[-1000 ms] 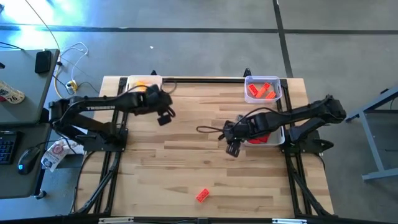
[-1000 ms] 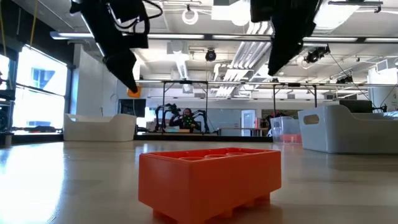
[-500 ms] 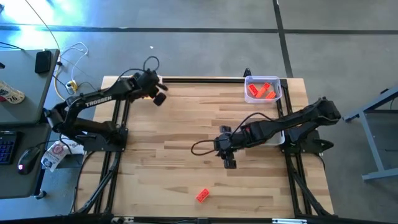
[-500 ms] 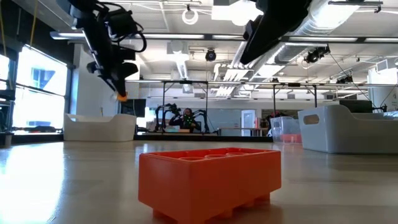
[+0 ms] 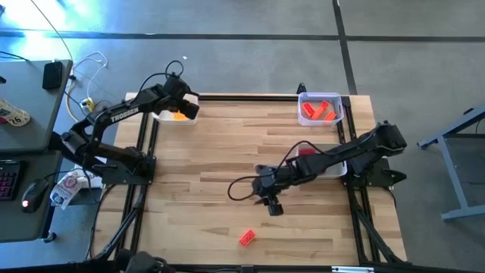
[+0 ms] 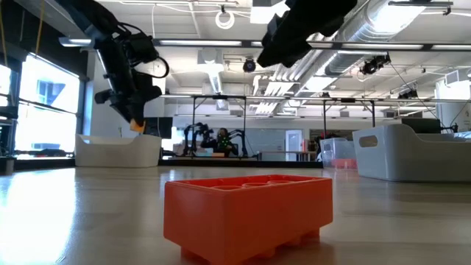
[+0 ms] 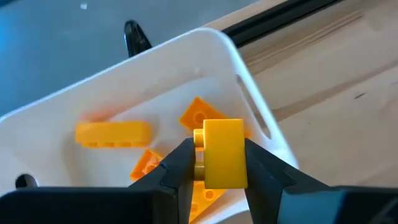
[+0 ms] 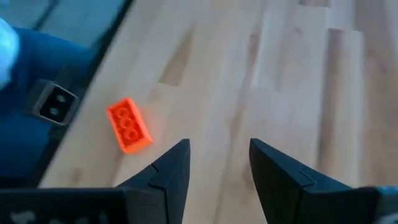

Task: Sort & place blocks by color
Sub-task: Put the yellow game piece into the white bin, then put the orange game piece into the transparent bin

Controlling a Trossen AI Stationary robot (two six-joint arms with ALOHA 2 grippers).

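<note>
My left gripper (image 5: 189,111) hovers over the white tray (image 5: 158,115) at the table's far left corner, shut on a yellow block (image 7: 222,152). Several yellow and orange blocks (image 7: 112,134) lie in that tray. My right gripper (image 5: 270,206) is open above the table's middle, nearer the near edge. A lone red-orange block (image 5: 246,237) lies flat on the wood near the near edge, ahead of the open fingers in the right wrist view (image 8: 129,126) and large in the low view (image 6: 246,213). My left gripper (image 7: 217,149) pinches the yellow block by its studded top and its underside, one finger on each. The fingers point down from above. The block is lifted clear above the tray's inside, with its studs (image 7: 199,137) facing sideways.
A clear tray (image 5: 321,97) with red blocks (image 5: 318,111) stands at the far right corner. A second white tray (image 5: 333,168) with a red block (image 5: 305,151) lies partly under the right arm. Bare wood stretches between the arms. A desk with cables stands left of the table.
My left gripper has carried the yellow block toward the table's far left corner and now hangs over the white tray. My right gripper has moved from beside the right white tray toward the near edge and leftward, closer to the lone red-orange block.
</note>
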